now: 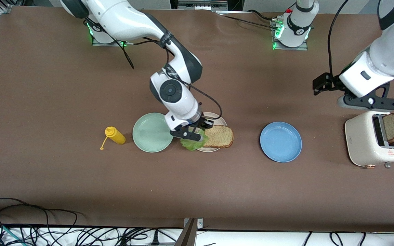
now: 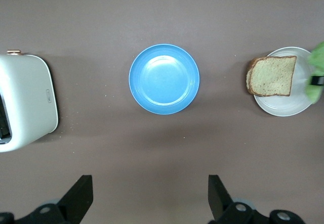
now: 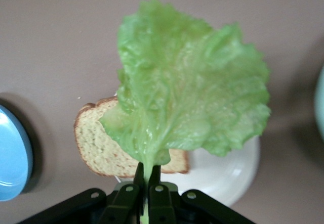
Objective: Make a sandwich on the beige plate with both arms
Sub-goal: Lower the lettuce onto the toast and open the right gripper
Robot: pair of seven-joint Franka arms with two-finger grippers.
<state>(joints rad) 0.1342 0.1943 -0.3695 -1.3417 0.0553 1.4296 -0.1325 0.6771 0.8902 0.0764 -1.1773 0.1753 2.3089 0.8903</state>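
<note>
Right gripper (image 1: 193, 136), pinching the lettuce leaf (image 1: 191, 143) by its stem over the beige plate (image 1: 221, 120), positions it for the bread slice (image 1: 219, 136), while the left gripper (image 1: 368, 101), fingers spread wide and empty, waits above the toaster (image 1: 371, 143) near the table's left-arm edge.

Yellow squeeze bottle (image 1: 115, 135), mint green plate (image 1: 150, 132), blue plate (image 1: 280, 141), toaster (image 1: 371, 143).

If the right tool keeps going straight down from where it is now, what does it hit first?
Most likely the beige plate, at its bare part beside the bread slice. The right tool is shut on the lettuce leaf, which hangs over both, so the leaf would probably touch first. Depth is unclear.
</note>
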